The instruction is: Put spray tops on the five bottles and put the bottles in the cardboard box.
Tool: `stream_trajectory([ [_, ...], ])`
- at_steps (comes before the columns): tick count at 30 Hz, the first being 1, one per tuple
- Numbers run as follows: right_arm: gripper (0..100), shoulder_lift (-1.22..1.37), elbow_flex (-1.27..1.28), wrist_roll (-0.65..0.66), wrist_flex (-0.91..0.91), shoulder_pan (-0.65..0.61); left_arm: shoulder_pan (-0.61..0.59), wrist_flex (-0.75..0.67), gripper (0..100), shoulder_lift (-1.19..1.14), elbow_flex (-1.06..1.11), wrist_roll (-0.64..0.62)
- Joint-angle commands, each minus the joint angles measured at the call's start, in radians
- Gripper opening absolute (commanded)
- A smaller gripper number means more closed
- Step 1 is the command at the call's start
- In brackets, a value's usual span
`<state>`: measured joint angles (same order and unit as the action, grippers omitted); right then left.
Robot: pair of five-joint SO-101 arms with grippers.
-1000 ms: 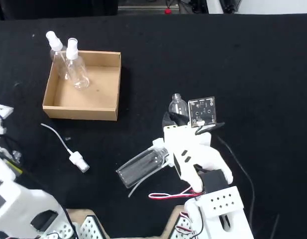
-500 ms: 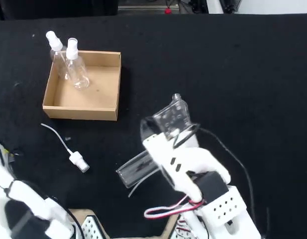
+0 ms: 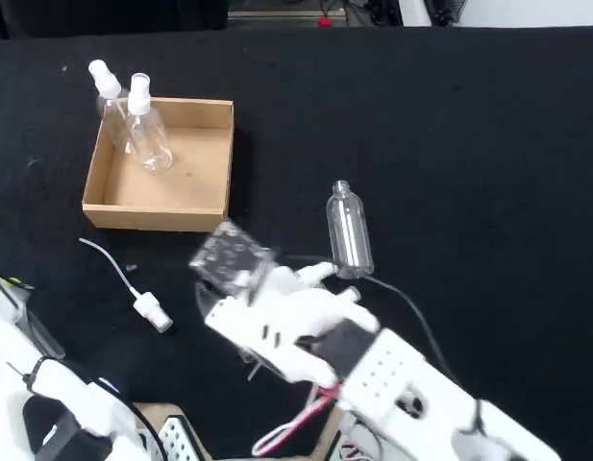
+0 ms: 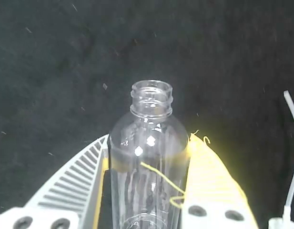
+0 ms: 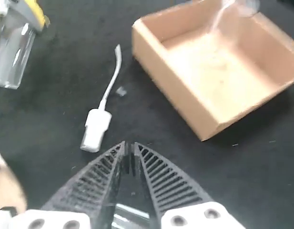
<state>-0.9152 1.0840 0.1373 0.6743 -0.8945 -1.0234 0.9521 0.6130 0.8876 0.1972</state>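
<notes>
The cardboard box [image 3: 208, 158] sits at the far left with two capped bottles [image 3: 147, 130] leaning in its far corner. A loose spray top [image 3: 152, 310] with its long tube lies in front of the box. An uncapped clear bottle [image 3: 349, 230] lies on the mat mid-table. My right gripper [image 5: 129, 149] is shut with nothing in it, hovering just short of the spray top [image 5: 96, 130]. A bit of another clear bottle [image 5: 127, 222] shows beneath it. My left gripper [image 4: 149, 138] is shut on an open-necked bottle [image 4: 150, 143] at the near left edge [image 3: 10, 296].
The black mat covers the whole table. The right arm [image 3: 306, 327] stretches from the near edge toward the box. The left arm's base [image 3: 56, 423] sits in the near left corner. Open mat lies to the right and beyond the box [image 5: 218, 71].
The right arm swung left from over the two middle bottles toward the loose spray top, uncovering the uncapped bottle and covering the other. The left arm shifted at the near left edge.
</notes>
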Motion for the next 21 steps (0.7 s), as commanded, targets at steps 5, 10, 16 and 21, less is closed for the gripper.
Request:
stream_trajectory([
  [5, 9.0, 0.397, -0.242, -0.107, -0.091, -0.127, -0.013, -0.020, 11, 0.035, -0.016, 0.074],
  [10, 15.4, 0.668, -0.401, -0.157, -0.087, -0.129, -0.096, -0.064, 11, 0.032, -0.018, 0.080],
  [16, 15.2, 0.889, -0.555, -0.222, -0.086, -0.147, -0.119, -0.094, 11, 0.034, -0.012, 0.150],
  [21, 15.2, 0.984, -0.642, -0.233, -0.084, -0.186, -0.119, -0.097, 11, 0.026, -0.008, 0.153],
])
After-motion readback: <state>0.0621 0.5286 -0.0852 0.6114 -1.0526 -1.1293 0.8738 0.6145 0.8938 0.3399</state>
